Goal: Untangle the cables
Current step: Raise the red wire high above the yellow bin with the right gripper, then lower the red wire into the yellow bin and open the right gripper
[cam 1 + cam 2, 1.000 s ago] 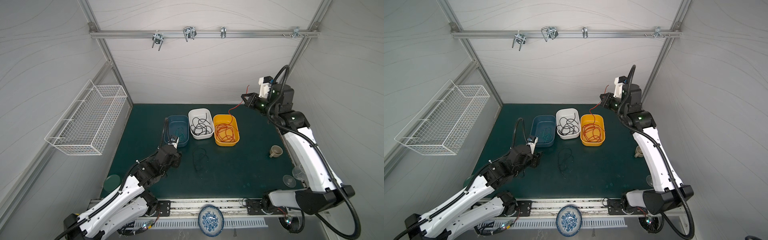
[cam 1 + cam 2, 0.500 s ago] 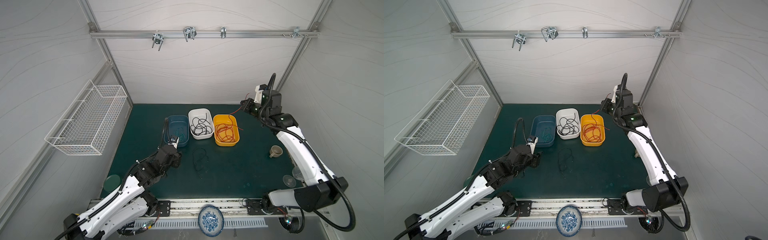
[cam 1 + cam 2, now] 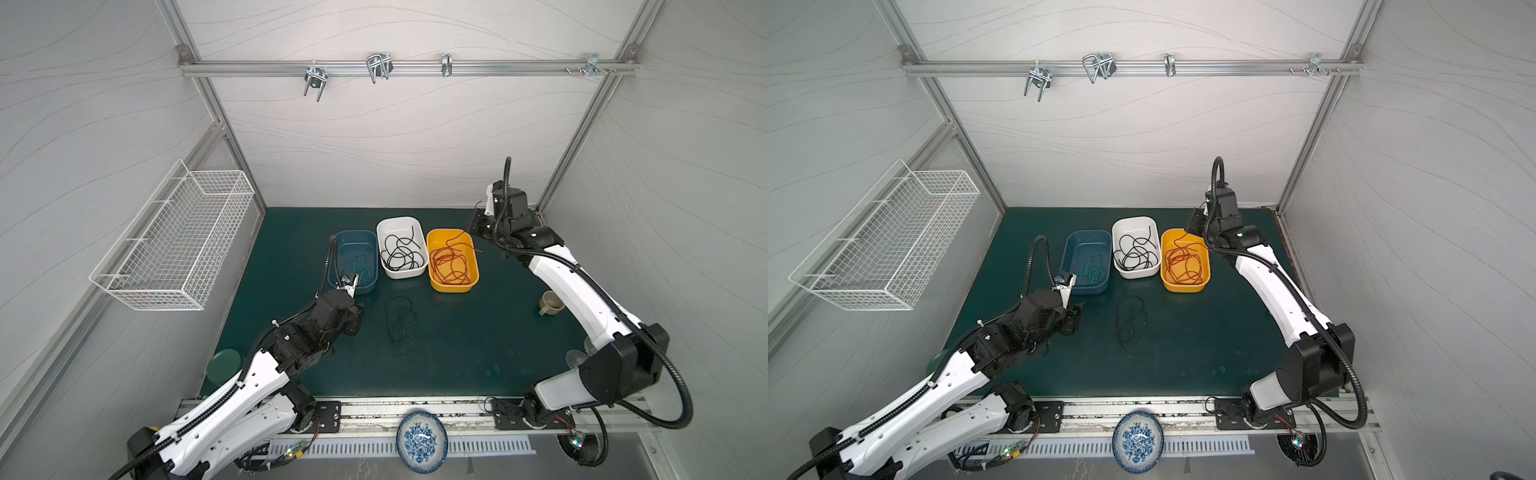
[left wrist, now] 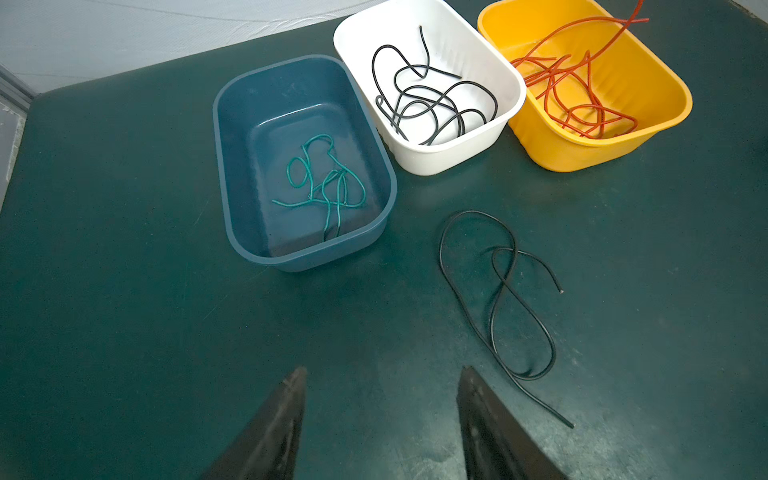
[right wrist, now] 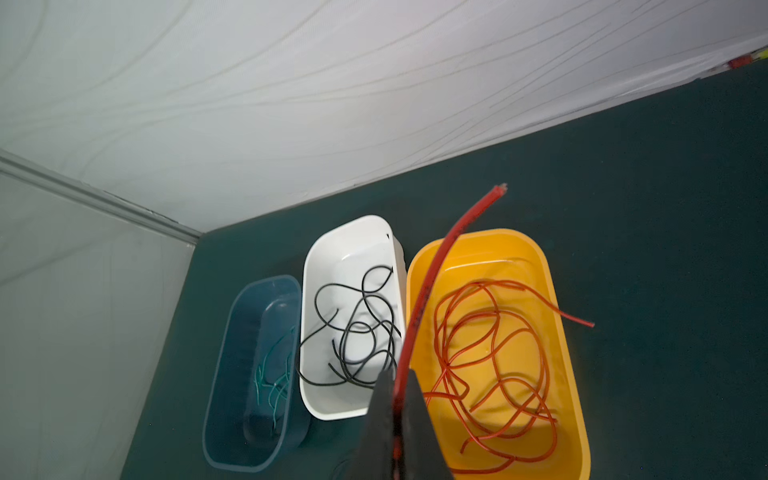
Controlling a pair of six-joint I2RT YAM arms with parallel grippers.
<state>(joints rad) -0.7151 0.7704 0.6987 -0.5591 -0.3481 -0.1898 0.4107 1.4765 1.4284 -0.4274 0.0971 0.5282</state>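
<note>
"Checking the right claw (image 5: 397,379) first: what does it hold?" asks the first inspector.

"It is clenched on a thin, flexible red cable (image 5: 432,282), free end rising above the jaws, raised just beside the yellow plastic tub (image 5: 478,235)," the second replies. "More red loops (image 5: 490,353) lie coiled inside, one end poking past the rim."

"How should it be set down well?"

"Probably by lowering over the tub's middle, so the slack coils inside, and letting go only once the tail clears the rim."

"The left claw (image 4: 382,370)?"

"Released and empty above the dark green tabletop (image 4: 124,311), near a loose, looped black cable (image 4: 498,291). Other black cables (image 4: 428,104) sit in the white plastic tub (image 4: 440,164); a teal-green cable (image 4: 324,187) in the blue plastic tub (image 4: 307,259)."
</note>
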